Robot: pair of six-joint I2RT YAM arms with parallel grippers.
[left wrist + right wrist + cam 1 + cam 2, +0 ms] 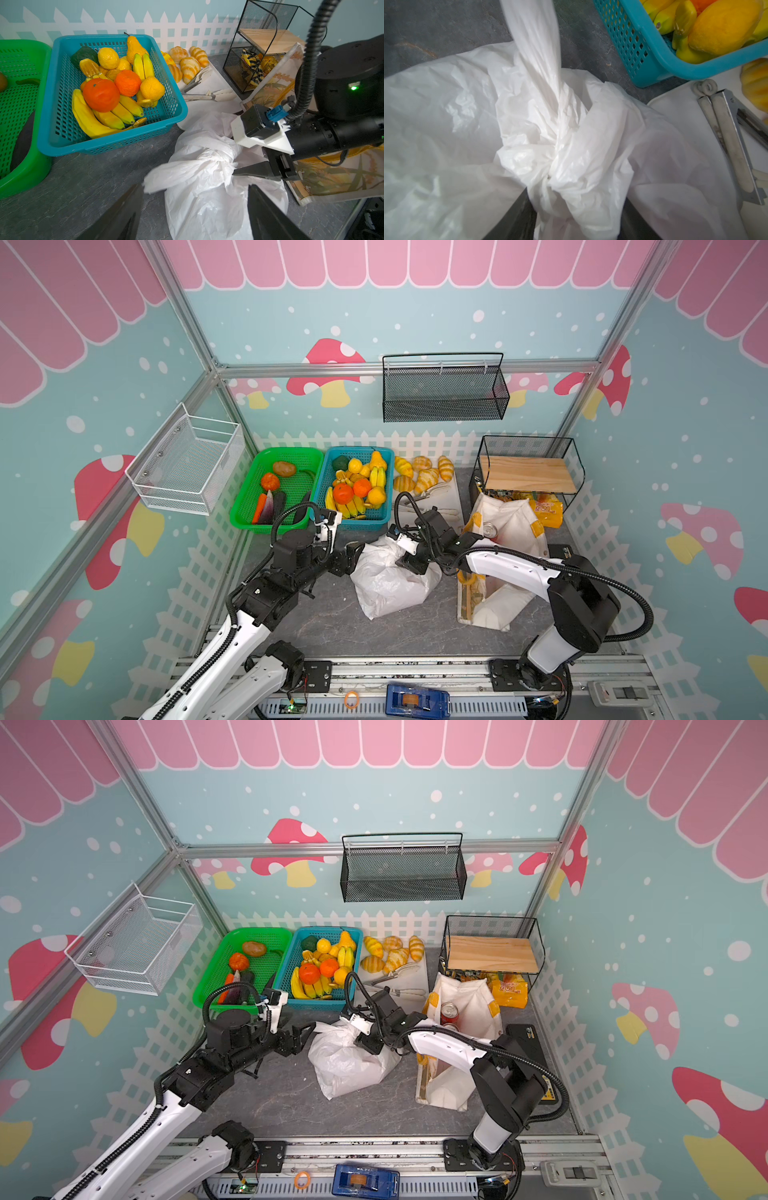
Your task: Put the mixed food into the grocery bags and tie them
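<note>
The crinkly white plastic bag lies in the middle of the grey table, its handles twisted into a knot. My right gripper reaches in from the right and is closing on the bunched plastic just beside the knot. My left gripper stands open at the bag's left side, a loose handle end pointing towards one finger. The white tote with yellow handles stands open to the right with two red soda cans inside.
A green basket of vegetables and a blue basket of yellow fruit stand at the back left. Croissants and tongs lie on a white tray. A black wire shelf stands at the back right, behind the tote.
</note>
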